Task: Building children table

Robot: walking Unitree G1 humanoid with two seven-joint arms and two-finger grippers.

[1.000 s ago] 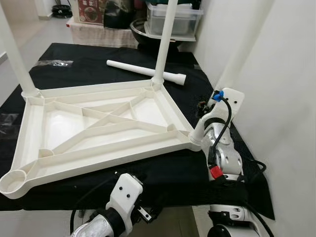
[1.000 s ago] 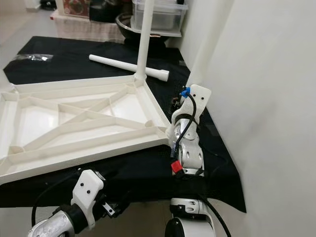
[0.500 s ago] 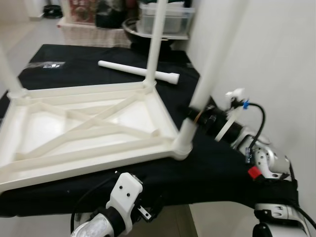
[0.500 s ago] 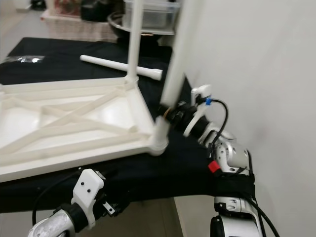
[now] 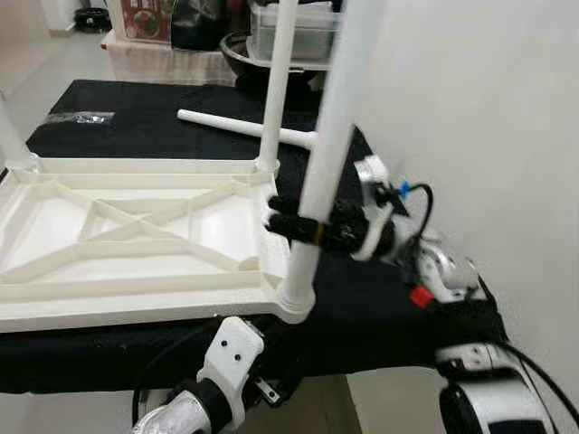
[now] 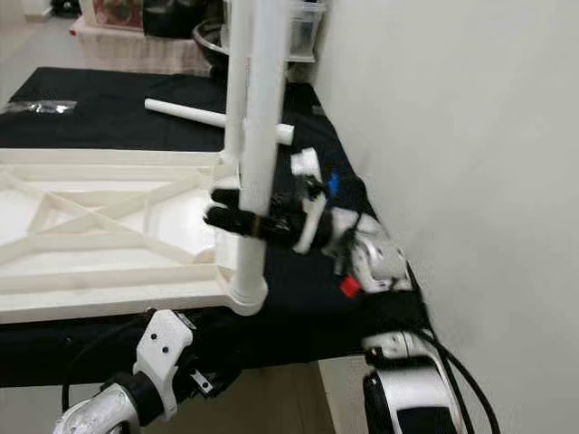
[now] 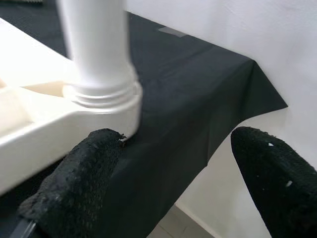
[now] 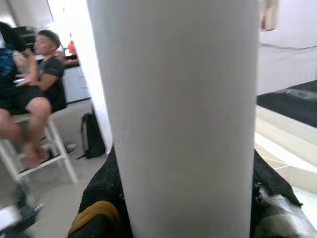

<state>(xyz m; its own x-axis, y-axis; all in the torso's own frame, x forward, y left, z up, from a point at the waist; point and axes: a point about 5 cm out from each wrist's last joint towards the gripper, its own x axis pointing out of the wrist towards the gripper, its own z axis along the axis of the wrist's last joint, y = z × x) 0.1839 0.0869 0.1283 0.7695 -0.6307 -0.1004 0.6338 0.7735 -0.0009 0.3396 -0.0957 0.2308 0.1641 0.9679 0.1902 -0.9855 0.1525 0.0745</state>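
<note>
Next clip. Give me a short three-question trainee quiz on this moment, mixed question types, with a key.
1. True or false: the right end effector grips an upright table leg standing in the near right corner of the upside-down tabletop.
2. The loose leg lies on: A) the black cloth B) the floor C) the tabletop.
3. Is the left end effector open or shut?

Key: 1 true; 2 A; 3 open.

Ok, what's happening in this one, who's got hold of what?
The robot is assembling a white plastic table, whose top lies upside down on a black cloth. The right gripper is shut on the upright leg standing in the near right corner socket. The left gripper is held open at the near table edge, above the height of the top. One loose leg lies on the cloth behind.
</note>
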